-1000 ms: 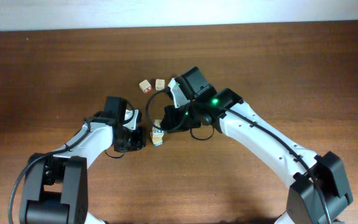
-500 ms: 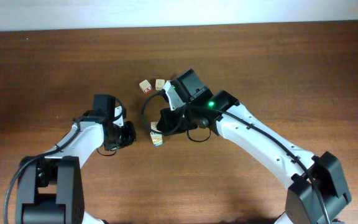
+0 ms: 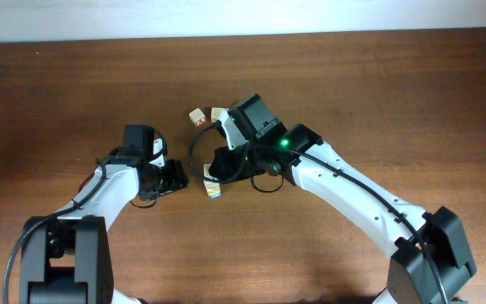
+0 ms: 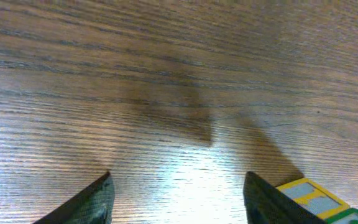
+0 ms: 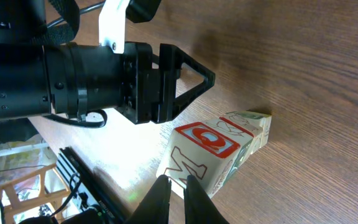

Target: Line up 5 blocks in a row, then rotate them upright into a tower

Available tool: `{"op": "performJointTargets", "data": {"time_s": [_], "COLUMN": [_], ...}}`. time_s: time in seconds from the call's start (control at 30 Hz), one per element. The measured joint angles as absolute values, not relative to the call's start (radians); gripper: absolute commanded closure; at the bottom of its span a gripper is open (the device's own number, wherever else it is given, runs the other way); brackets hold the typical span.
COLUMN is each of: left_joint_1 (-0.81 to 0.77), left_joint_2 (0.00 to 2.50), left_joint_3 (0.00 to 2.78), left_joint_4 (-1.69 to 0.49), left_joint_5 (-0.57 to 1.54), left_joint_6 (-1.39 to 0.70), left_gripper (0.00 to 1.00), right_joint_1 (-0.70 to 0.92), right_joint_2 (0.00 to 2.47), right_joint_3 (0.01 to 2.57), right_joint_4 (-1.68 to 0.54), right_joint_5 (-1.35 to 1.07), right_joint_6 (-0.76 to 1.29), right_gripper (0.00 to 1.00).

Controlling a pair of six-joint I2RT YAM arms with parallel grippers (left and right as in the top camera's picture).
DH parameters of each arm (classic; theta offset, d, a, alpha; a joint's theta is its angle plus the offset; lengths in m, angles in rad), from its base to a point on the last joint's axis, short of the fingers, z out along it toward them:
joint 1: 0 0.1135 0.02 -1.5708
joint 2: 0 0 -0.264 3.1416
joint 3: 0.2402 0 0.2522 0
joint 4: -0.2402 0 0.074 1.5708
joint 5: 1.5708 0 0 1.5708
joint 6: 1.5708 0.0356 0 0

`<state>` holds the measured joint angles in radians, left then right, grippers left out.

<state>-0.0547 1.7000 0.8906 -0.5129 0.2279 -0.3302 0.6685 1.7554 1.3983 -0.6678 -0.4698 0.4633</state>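
Overhead, you could see four blocks on the table [image 3: 378, 84], all near its centre. A red-printed block [image 3: 197, 117] and a pale block [image 3: 217, 113] sat side by side, the pale one partly under your right arm. At 6 o'clock from them stood a stack of blocks, just beside your right wrist.

Only the right wrist view showed print you could read. The Q block [image 5: 202, 142] had a red-framed side face with a red Q, and a top face with a large outlined M. A second block [image 5: 248, 124] touched it at 2 o'clock, and its print was too small to read. Your right gripper [image 5: 174, 190] had its jaws almost together at the Q block's near bottom edge, with nothing seen between them.

The left wrist view showed a yellow-edged block [image 4: 312, 196] at 5 o'clock, just outside one finger. Your left gripper [image 4: 179, 199] was spread wide over bare wood and held nothing.
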Motion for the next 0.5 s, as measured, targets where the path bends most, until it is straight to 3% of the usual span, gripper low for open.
{"op": "performJointTargets", "data": {"time_s": [0.07,0.1,0.27,0.5], "left_joint_1": [-0.054,-0.054,-0.051,-0.049], "left_joint_2": [1.698,1.697,1.695,1.717], "left_joint_3": [0.892,0.895,0.894,0.877], "left_joint_4": [-0.505,-0.492,-0.442,-0.331], "left_joint_5": [0.227,0.226,0.174,-0.071], "left_joint_6": [-0.334,-0.332,-0.33,-0.33], "left_gripper": [0.03,0.01,0.01,0.0], "right_joint_1": [0.669,0.669,0.669,0.669], "right_joint_2": [1.755,1.755,1.755,1.755], "right_joint_3": [1.399,1.399,1.402,1.402], "right_joint_4": [-0.668,-0.669,-0.671,-0.671], "right_joint_5": [-0.47,-0.469,-0.47,-0.47], "right_joint_6": [0.463,0.463,0.463,0.463], "right_gripper": [0.87,0.87,0.84,0.84]}}
